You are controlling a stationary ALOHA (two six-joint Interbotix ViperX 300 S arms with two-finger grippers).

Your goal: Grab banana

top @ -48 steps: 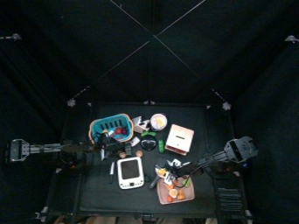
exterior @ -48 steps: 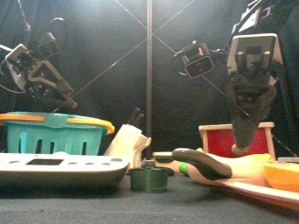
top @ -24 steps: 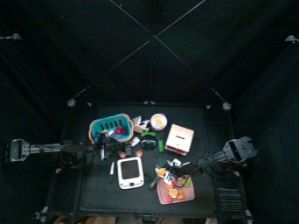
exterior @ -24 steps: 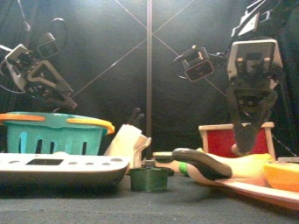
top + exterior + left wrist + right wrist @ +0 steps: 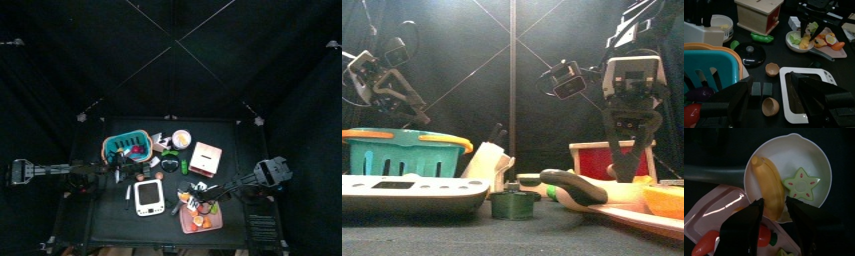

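The banana is lying inside a white bowl, just beside a green-and-cream star-shaped slice in the same bowl. The bowl is sitting beside a pink tray at the table's front right area, and an orange carrot-shaped piece is resting on that tray. The right gripper is hanging directly over the banana with its jaws spread wide, one jaw on each side of the fruit and nothing grasped between them; whether the fingertips are touching the banana cannot be told. In the front view, the right gripper is pointing downward, with its tips reaching down behind the bowl, in front of a red-framed wooden box. The left gripper is resting over the table's left side, above a white scale, near a teal basket and two small brown cups; its jaws are standing apart and holding nothing. In the top view, the left arm is extending in from the left edge and the right arm from the right.
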